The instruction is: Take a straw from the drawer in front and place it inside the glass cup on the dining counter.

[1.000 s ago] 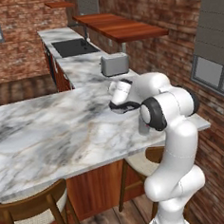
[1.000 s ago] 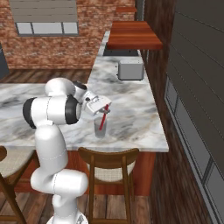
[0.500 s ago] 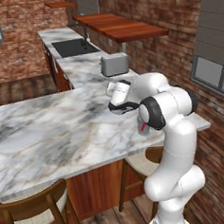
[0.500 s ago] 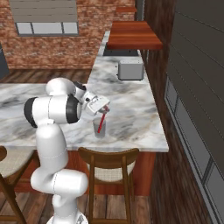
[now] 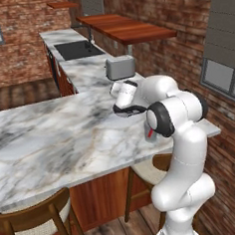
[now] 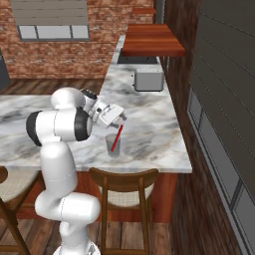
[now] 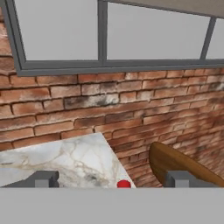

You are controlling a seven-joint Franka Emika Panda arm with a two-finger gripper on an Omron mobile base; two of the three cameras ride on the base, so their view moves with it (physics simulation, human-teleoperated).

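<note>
Red straw (image 6: 116,139) leans in glass cup (image 6: 113,146); claw (image 7: 113,179) spread.

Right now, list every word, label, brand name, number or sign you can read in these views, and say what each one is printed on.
None: no readable text appears anywhere.
The boxy silver toaster has a plain face, with no brand or dial marks legible.
The small clear glass cup holding the thin red straw carries no print.
The white marble dining counter shows only grey veins.
The robot's white gripper bears no lettering.
</note>
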